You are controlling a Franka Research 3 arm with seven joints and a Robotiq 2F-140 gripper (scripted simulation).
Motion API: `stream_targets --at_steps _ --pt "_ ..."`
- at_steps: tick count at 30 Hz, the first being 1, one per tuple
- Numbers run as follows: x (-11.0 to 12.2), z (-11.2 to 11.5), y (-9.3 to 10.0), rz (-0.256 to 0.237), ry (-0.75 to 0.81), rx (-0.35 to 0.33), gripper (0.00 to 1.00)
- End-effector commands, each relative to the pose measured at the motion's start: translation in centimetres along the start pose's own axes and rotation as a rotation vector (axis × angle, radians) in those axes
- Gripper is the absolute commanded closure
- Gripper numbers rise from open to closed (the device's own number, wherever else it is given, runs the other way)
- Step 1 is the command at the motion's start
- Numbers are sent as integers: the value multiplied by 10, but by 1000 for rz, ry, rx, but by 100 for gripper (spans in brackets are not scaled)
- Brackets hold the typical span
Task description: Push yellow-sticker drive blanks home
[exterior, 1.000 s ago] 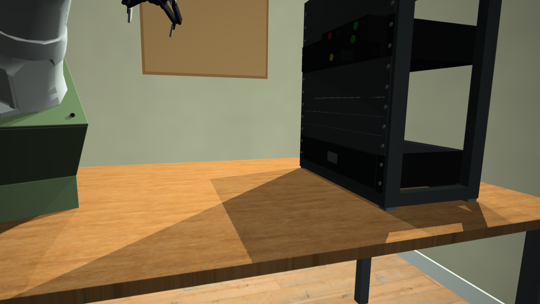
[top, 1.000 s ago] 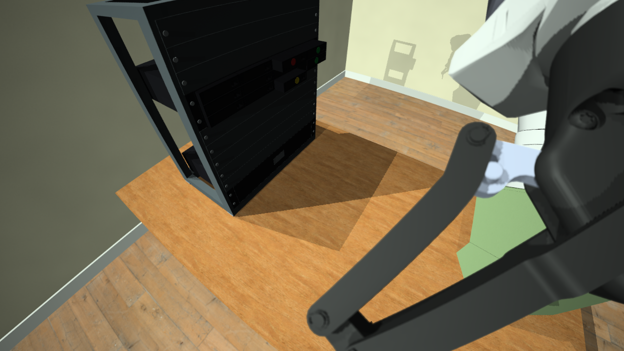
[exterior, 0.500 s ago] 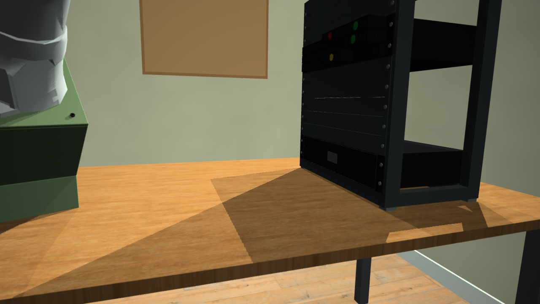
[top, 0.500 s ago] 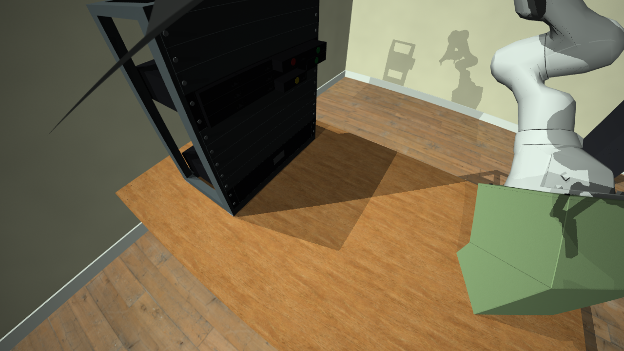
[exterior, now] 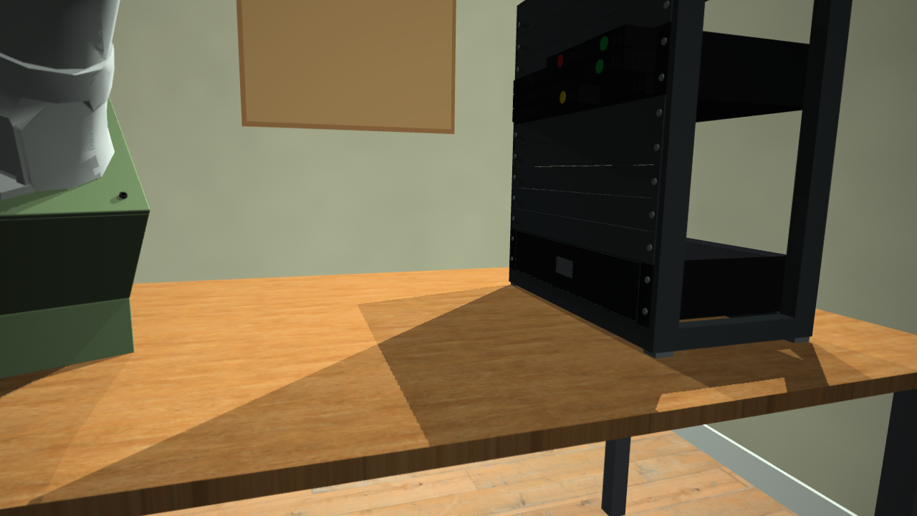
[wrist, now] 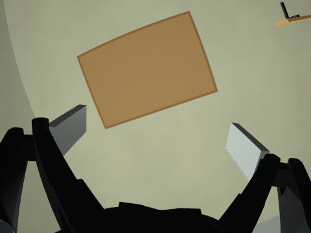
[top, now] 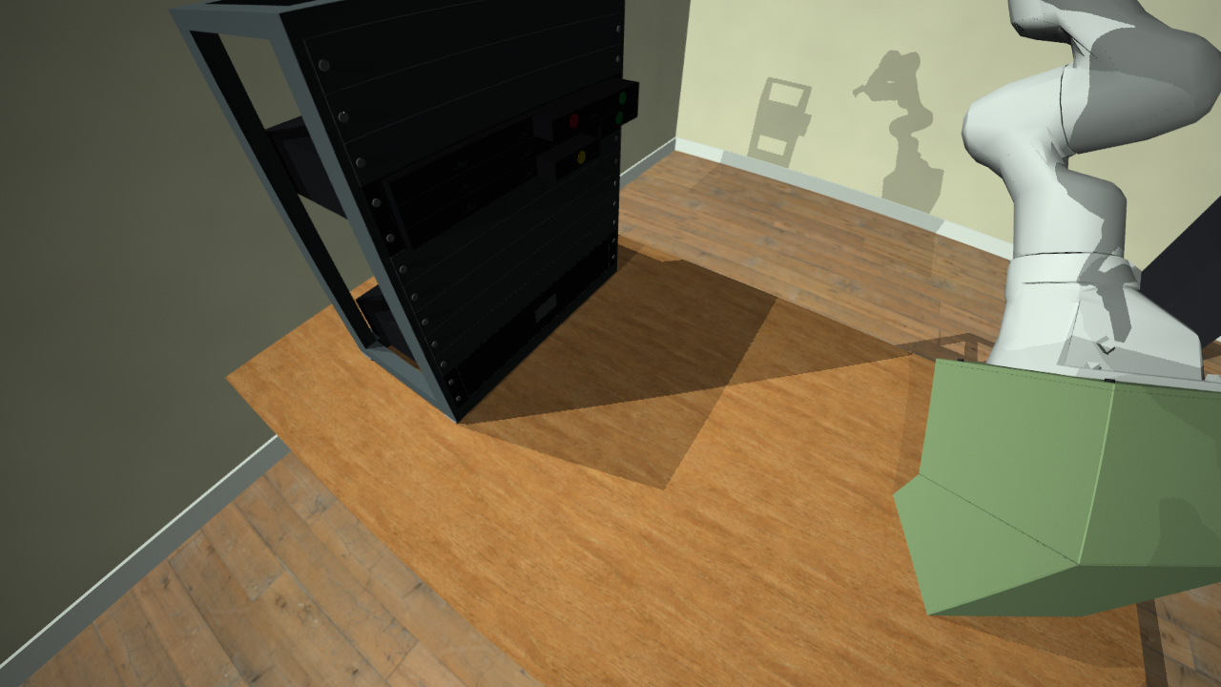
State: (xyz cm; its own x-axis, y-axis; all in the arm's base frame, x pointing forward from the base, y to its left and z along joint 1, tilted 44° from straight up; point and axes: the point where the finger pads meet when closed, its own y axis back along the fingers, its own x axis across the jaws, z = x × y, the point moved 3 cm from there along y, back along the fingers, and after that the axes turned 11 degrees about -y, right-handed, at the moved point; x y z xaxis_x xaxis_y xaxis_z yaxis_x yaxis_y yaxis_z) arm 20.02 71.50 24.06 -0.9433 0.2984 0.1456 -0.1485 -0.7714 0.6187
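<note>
The black rack (top: 444, 196) stands on the wooden table; it also shows in the exterior view (exterior: 641, 173). High on its front, four blanks stand out. One carries a yellow sticker (top: 581, 156) (exterior: 562, 97), one a red sticker (top: 573, 121) (exterior: 559, 61), and two carry green stickers (top: 621, 97) (exterior: 603, 43) (exterior: 599, 66). My gripper (wrist: 158, 127) shows only in the wrist view. It is open and empty, and points at the wall with the brown board (wrist: 147, 69), away from the rack. The top and exterior views show only the arm (top: 1084, 188).
The green robot pedestal (top: 1066, 487) stands at the table's right in the top view and at the left in the exterior view (exterior: 57, 269). The table's front edge (exterior: 448, 448) runs below the rack. A small shelf (wrist: 294, 19) hangs on the wall.
</note>
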Motion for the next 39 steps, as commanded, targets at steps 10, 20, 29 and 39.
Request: stream_targets --at_steps 10,20,29,39 --pt "-6 106 104 -62 -6 -271 0" --pt "-9 142 161 -136 44 -394 0" --pt "-9 153 186 -183 79 -448 0" --pt "-9 159 201 -217 105 -479 0"
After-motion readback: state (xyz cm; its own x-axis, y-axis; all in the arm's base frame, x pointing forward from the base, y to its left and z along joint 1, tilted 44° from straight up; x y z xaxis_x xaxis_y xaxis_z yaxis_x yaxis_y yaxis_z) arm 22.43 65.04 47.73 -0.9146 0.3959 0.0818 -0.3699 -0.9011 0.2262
